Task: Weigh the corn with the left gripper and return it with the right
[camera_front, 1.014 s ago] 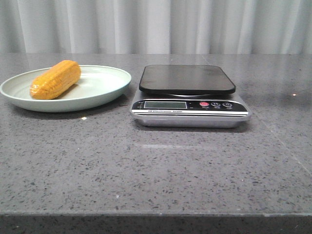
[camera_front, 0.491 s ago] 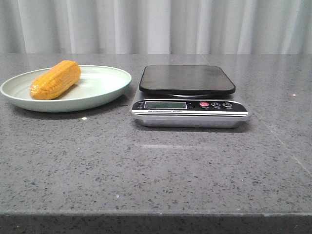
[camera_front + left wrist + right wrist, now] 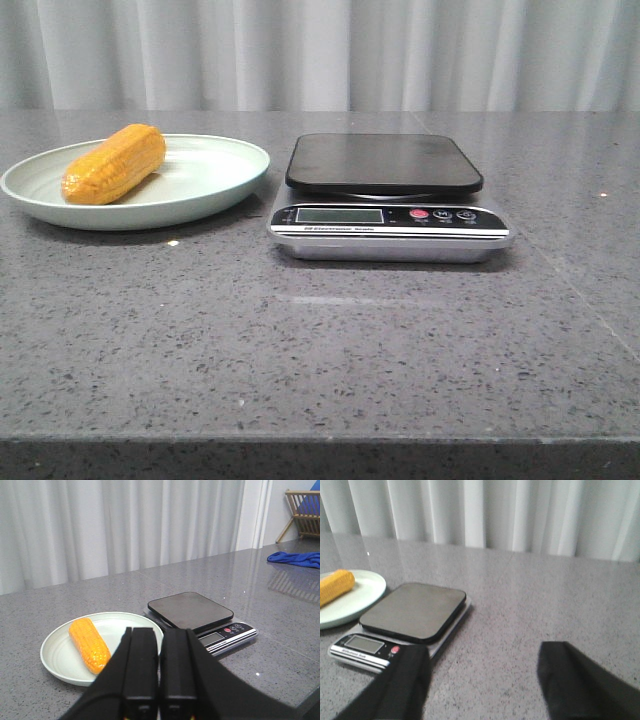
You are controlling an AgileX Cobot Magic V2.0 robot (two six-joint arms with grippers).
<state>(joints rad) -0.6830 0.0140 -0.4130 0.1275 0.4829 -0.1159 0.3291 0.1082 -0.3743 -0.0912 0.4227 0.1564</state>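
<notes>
The left end effector (image 3: 160,680) hangs with fingers pressed together, well short of the corn (image 3: 89,645) lying on the pale green plate (image 3: 55,667) beside the kitchen scale (image 3: 200,617). Unless it spreads first, it would likely knock the glossy cob aside. The right end effector (image 3: 482,680) is spread wide, empty.

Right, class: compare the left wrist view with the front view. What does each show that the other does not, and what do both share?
Only the left wrist view shows the left hand, its two dark fingers pressed together with nothing between them, plus a blue cloth and a wooden rack off to one side. Only the front view shows the table's near edge and the scale face-on, with its display and red button squarely visible. Both show the corn lying on the pale green plate, the scale beside the plate with its platform bare, the grey table and white curtains.
</notes>
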